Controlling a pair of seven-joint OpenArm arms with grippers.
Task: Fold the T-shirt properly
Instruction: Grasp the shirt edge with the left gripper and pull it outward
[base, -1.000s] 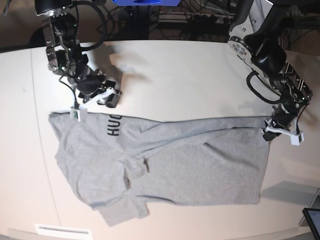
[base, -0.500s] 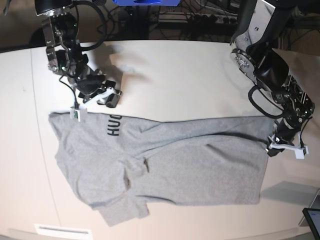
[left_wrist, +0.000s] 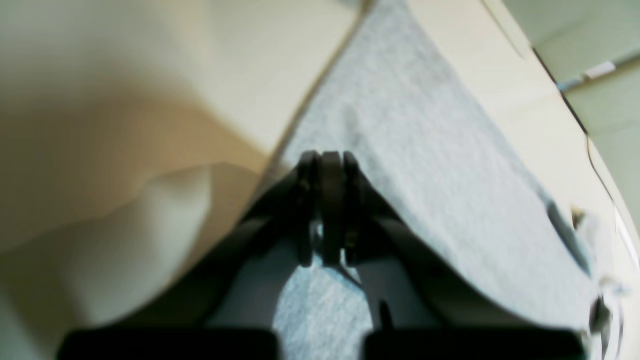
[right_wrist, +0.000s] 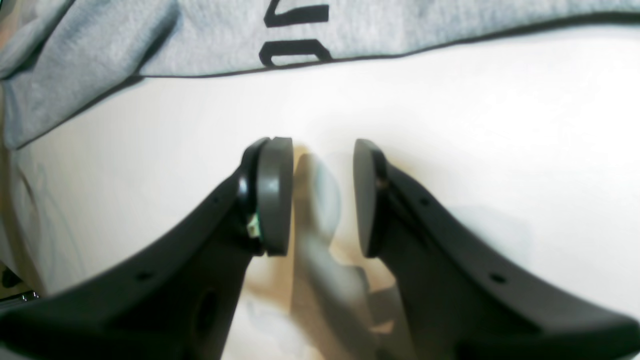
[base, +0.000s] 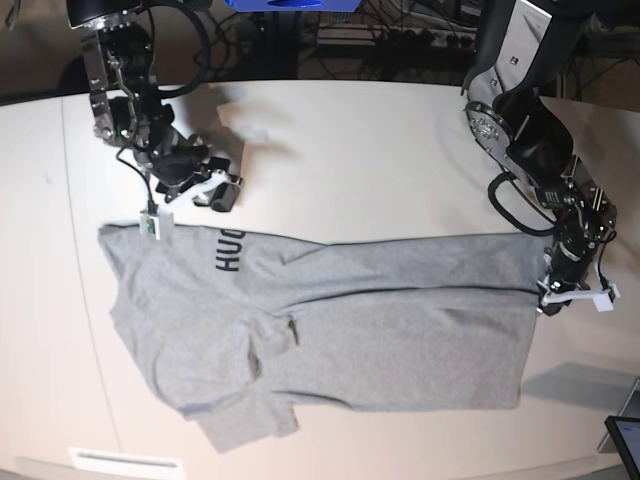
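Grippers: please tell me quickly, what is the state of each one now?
Left gripper: shut on the T-shirt, pinching its hem edge.
Right gripper: open, holding nothing, above the bare table beside the shirt.

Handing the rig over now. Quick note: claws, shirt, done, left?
Left claw: shut on the T-shirt at its edge, base view right.
Right claw: open, empty, over bare table just past the shirt's lettered edge.
T-shirt: spread on the table, rumpled, one long lengthwise fold lying over the body, a sleeve bunched at base view lower left.
Done: that first fold only.
Left: the remaining folds, smoothing.
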